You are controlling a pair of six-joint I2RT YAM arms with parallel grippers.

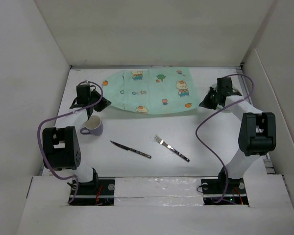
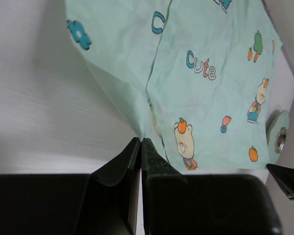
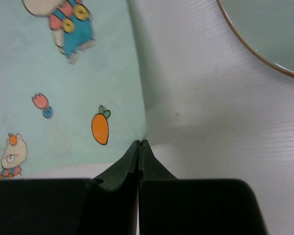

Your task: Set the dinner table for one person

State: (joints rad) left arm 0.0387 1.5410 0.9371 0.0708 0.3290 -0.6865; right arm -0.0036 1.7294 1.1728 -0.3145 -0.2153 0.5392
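The mint-green cartoon-printed placemat [image 1: 152,93] is held up by its near corners over the back of the white dinner table [image 1: 137,132]. My left gripper [image 1: 104,104] is shut on the placemat's near left corner; in the left wrist view the cloth [image 2: 210,78] gathers into the closed tips [image 2: 140,140]. My right gripper [image 1: 204,104] is shut on the near right corner; in the right wrist view the cloth [image 3: 63,88] pinches into the closed tips [image 3: 140,142]. A lilac mug [image 1: 93,125], a knife [image 1: 131,149] and a fork [image 1: 171,148] lie in front of the placemat.
A pale green plate [image 3: 269,34] with a brown rim lies just right of the placemat's right edge; its edge also shows in the left wrist view [image 2: 279,128]. White walls enclose the table on the left, back and right.
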